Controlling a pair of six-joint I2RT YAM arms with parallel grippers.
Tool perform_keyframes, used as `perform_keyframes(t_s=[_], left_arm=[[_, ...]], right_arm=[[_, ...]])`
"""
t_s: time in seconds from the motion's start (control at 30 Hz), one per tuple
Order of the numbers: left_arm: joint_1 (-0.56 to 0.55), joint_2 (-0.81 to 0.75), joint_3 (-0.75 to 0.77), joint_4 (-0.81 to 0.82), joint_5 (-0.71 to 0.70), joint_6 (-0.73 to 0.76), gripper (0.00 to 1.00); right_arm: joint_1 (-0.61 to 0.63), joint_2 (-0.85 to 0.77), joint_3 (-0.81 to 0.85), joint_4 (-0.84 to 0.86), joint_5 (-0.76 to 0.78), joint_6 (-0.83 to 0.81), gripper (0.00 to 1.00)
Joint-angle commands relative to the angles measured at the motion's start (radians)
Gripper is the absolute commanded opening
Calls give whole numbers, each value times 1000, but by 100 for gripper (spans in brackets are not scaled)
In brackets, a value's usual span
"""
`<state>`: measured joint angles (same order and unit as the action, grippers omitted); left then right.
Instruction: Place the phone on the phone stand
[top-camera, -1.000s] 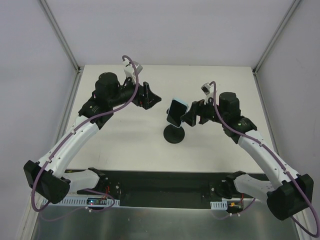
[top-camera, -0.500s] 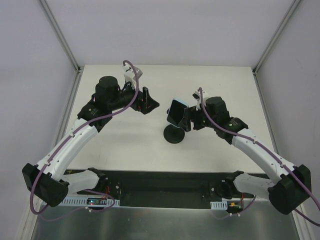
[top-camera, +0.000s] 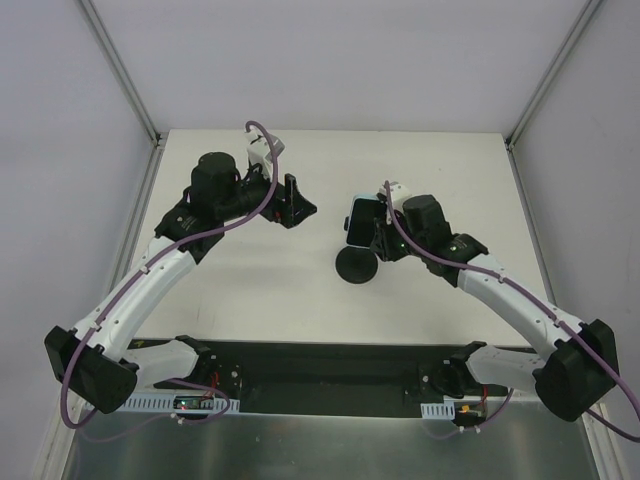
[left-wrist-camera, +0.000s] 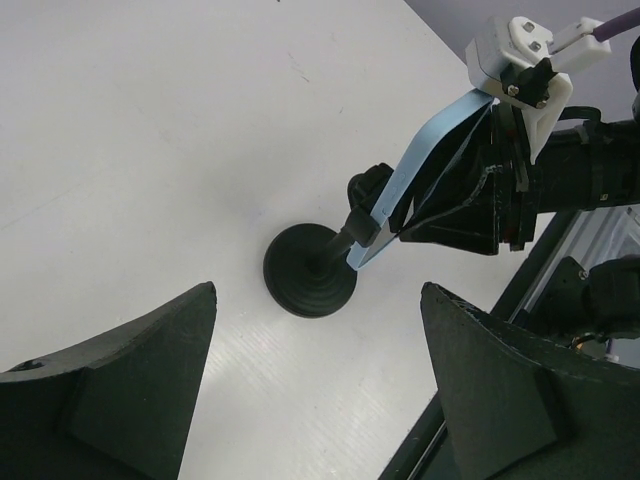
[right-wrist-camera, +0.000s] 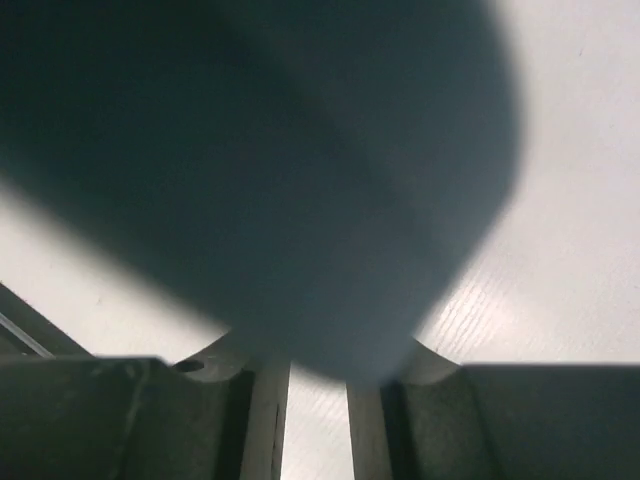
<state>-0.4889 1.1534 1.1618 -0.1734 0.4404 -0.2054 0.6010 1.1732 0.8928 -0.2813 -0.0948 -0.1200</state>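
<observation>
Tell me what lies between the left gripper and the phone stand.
Only bare white table lies between the left gripper and the phone stand, clearest in the top view.

Bright, even light; the phone (right-wrist-camera: 260, 180) fills the right wrist view, dark and blurred.

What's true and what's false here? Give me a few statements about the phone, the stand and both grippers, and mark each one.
1. The right gripper grips the phone. True.
2. The left gripper is clamped on the phone stand. False: it is open, empty and apart from the stand.
3. The phone stand is upright on its disc base. True.
4. The phone lies flat on the table. False: it is held tilted in the air, with its lower end at the stand's head.
</observation>
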Motion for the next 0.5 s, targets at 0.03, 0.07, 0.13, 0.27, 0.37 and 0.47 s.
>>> perform_keyframes(t_s=[0.03, 0.07, 0.13, 0.27, 0.37, 0.47], left_arm=[[15, 6, 3, 15, 11, 8, 81], [13, 8, 4, 14, 3, 8, 81], [15, 9, 7, 12, 7, -2, 81], [18, 5, 1, 14, -8, 6, 81], [21, 5, 9, 11, 15, -3, 81], [23, 5, 7, 12, 11, -3, 81]], right_arm=[[0, -26, 14, 16, 70, -133, 25], [0, -24, 18, -4, 81, -141, 24], [2, -30, 14, -7, 124, -165, 25], [3, -47, 60, -135, 213, -93, 66], [35, -96, 67, -191, 262, 6, 93], [81, -139, 106, -251, 305, 107, 97]])
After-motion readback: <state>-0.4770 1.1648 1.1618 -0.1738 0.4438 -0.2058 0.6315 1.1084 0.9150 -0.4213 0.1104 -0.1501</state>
